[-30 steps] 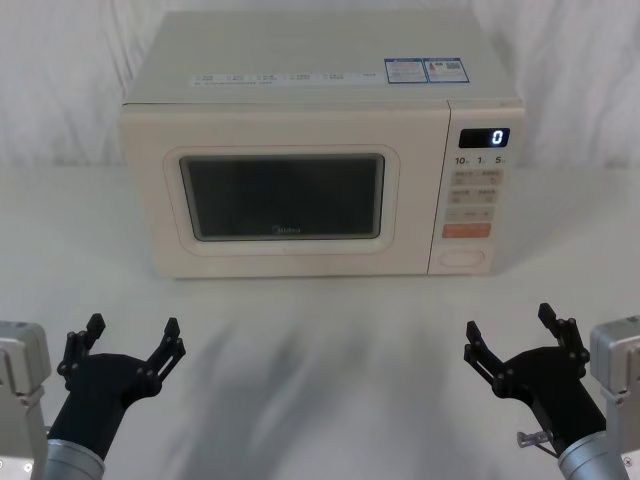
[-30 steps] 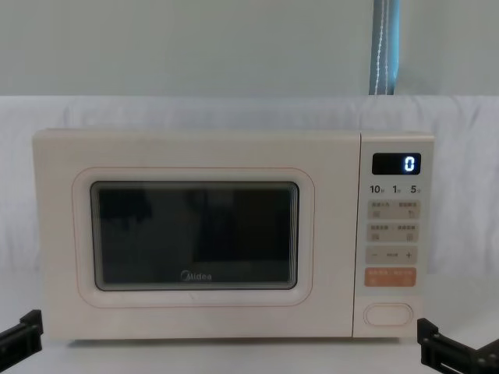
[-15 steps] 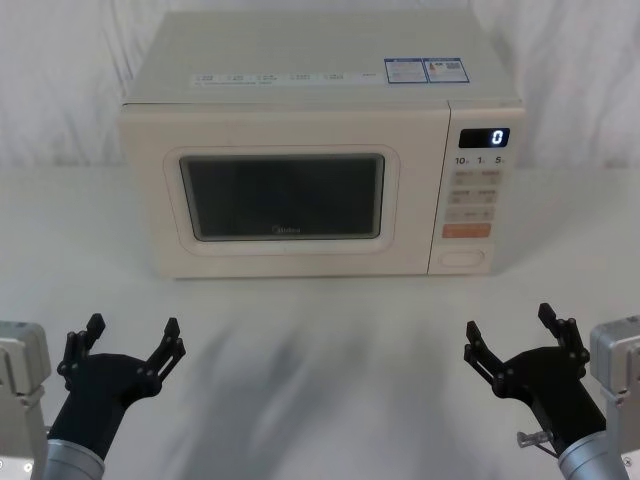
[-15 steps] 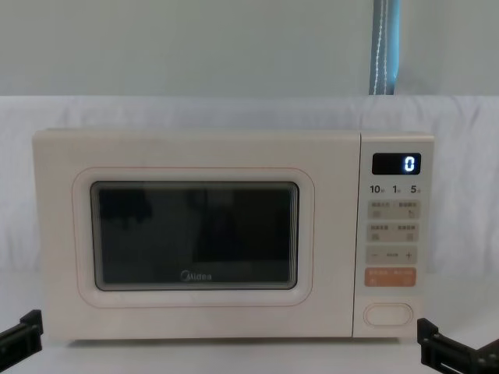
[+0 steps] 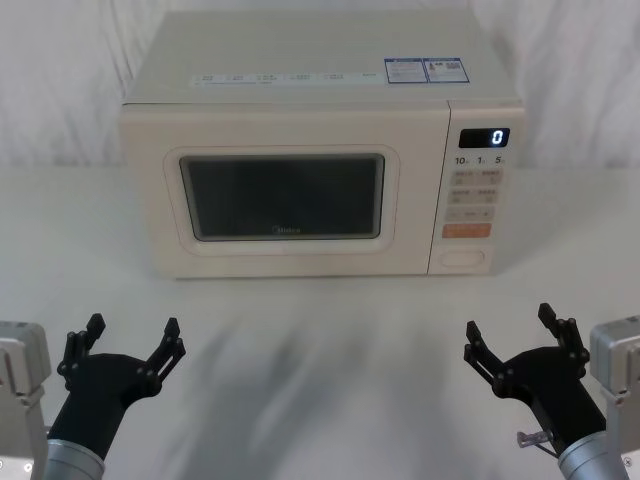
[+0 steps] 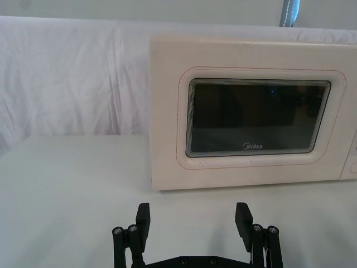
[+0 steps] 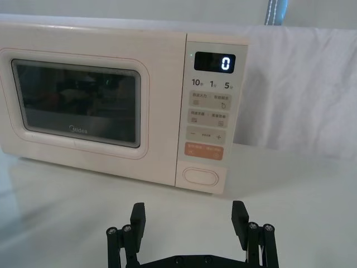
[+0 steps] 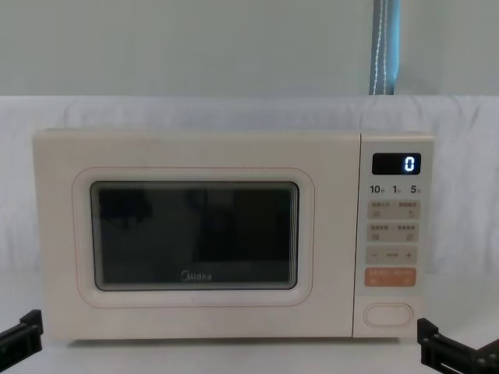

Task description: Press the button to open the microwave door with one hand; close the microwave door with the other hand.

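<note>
A cream microwave stands at the back of the white table, its door (image 5: 282, 195) (image 8: 195, 238) (image 6: 256, 120) (image 7: 75, 106) flush with the body. The door has a dark window and a grey logo. At the bottom of the control panel sits the oval cream button (image 5: 465, 257) (image 8: 388, 313) (image 7: 202, 175), below an orange key. My left gripper (image 5: 128, 341) (image 6: 193, 219) hovers open near the table's front left, well short of the door. At the front right my right gripper (image 5: 513, 328) (image 7: 189, 218) is open too, in line with the button and apart from it.
The control panel (image 5: 477, 190) shows a lit "0" on its display. White cloth (image 5: 60, 80) hangs behind and beside the microwave. Bare white tabletop (image 5: 320, 340) lies between the grippers and the microwave front.
</note>
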